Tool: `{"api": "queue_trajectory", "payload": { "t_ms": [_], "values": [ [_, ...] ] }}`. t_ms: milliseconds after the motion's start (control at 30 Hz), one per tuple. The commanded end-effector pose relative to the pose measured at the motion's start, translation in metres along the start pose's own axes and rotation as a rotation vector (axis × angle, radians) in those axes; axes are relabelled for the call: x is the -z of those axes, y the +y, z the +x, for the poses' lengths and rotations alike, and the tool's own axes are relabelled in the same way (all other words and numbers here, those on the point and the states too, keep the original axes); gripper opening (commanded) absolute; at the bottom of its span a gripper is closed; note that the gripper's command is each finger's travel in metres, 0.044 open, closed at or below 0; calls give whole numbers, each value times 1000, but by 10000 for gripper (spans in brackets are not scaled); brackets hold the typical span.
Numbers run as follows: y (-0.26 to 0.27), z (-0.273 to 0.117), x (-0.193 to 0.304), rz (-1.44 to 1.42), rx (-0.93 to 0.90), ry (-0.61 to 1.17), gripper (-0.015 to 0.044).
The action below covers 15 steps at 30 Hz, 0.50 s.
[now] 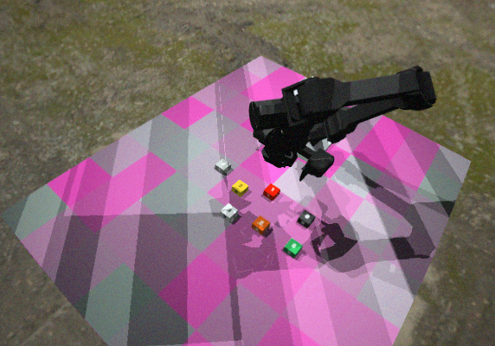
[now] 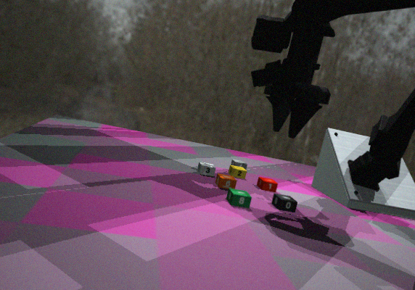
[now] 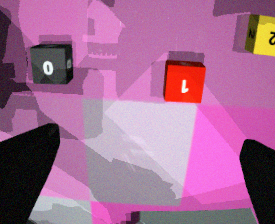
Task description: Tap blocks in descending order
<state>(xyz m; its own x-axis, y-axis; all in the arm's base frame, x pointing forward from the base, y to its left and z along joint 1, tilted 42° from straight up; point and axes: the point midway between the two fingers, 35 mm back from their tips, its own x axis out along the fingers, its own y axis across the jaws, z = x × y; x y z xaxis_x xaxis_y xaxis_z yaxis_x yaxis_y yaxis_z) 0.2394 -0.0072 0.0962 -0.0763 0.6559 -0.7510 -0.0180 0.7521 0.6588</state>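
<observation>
From the top, a black robot arm (image 1: 372,92) (image 2: 348,0) over a pink-and-gray patterned table (image 1: 199,277) (image 2: 123,246), seven digit blocks loosely grouped on it, from the exterior, an empty gripper (image 2: 284,134) (image 3: 152,141) raised above them, from the wrist, fingers spread wide, black 0 block (image 1: 305,218) (image 2: 284,202) (image 3: 51,64) beside red 1 block (image 1: 272,191) (image 2: 267,184) (image 3: 184,81).

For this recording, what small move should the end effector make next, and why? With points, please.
Probably shift across, staying high, toward the green 8 block (image 1: 292,248) (image 2: 239,198). It carries the highest digit I can read, though the light grey block's (image 1: 222,166) (image 2: 239,164) digit is unclear. The end effector (image 1: 294,170) (image 2: 284,133) (image 3: 152,141) hangs open, well above the table, clear of every block.
</observation>
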Motion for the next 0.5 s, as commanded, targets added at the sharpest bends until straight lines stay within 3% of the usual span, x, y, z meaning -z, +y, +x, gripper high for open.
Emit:
{"api": "queue_trajectory", "payload": {
  "t_ms": [0,100,467],
  "values": [
    [61,-2,2,-25,-2,-12,400],
    [87,-2,8,-27,-10,-10,400],
    [87,-2,8,-27,-10,-10,400]
  ]
}}
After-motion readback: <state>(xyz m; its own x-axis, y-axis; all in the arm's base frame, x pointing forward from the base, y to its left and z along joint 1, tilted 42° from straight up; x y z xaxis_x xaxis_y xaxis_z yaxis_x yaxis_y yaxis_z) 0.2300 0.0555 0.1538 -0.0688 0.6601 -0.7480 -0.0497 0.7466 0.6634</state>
